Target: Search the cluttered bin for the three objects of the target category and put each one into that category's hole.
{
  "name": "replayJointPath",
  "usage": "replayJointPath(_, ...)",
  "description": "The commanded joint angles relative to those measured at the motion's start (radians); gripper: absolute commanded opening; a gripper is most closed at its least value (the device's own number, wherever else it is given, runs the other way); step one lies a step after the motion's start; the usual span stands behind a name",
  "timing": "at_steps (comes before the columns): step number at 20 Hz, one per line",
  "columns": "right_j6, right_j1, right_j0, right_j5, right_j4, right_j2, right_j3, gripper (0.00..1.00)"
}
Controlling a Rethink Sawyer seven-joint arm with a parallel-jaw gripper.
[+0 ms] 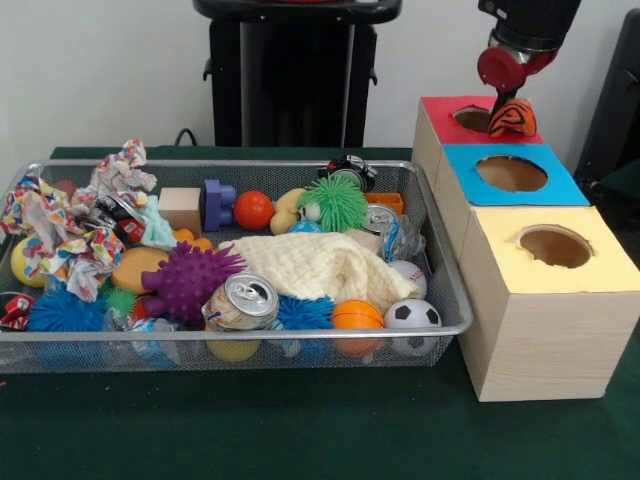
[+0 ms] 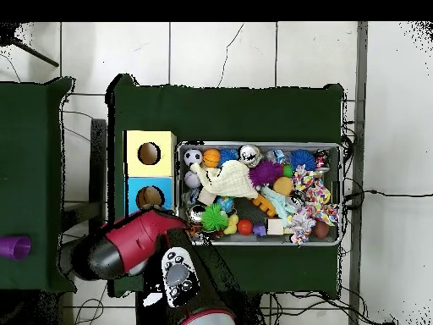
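Observation:
My gripper (image 1: 511, 120) hangs over the hole of the red-topped box (image 1: 440, 110) at the right of the front view, shut on an orange ball with black stripes (image 1: 512, 119). The ball sits at the hole's rim. In the overhead view the arm (image 2: 127, 245) covers the red box and hides the gripper. The mesh bin (image 1: 440, 255) holds a soccer ball (image 1: 412, 314), an orange ball (image 1: 356, 315), a baseball (image 1: 408, 273) and a red-orange ball (image 1: 253, 210) among the clutter.
The blue-topped box (image 1: 560, 185) and yellow-topped box (image 1: 610, 265) stand in a row beside the bin. Inside the bin lie a cream cloth (image 1: 318, 265), a drink can (image 1: 243, 300), purple (image 1: 188, 280) and green (image 1: 334, 203) spiky balls and blocks (image 1: 181, 208).

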Motion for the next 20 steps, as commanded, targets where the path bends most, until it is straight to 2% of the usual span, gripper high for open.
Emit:
replayJointPath(1,-0.082,0.100,-0.086,-0.071,-0.115,0.036,-0.177,0.00)
replayJointPath(9,-0.124,0.046,-0.144,-0.004,-0.101,0.077,-0.146,0.00)
replayJointPath(15,-0.149,0.045,-0.192,0.019,-0.109,0.115,-0.145,0.00)
replayJointPath(20,-0.131,0.038,-0.210,0.027,-0.111,0.134,-0.124,0.00)
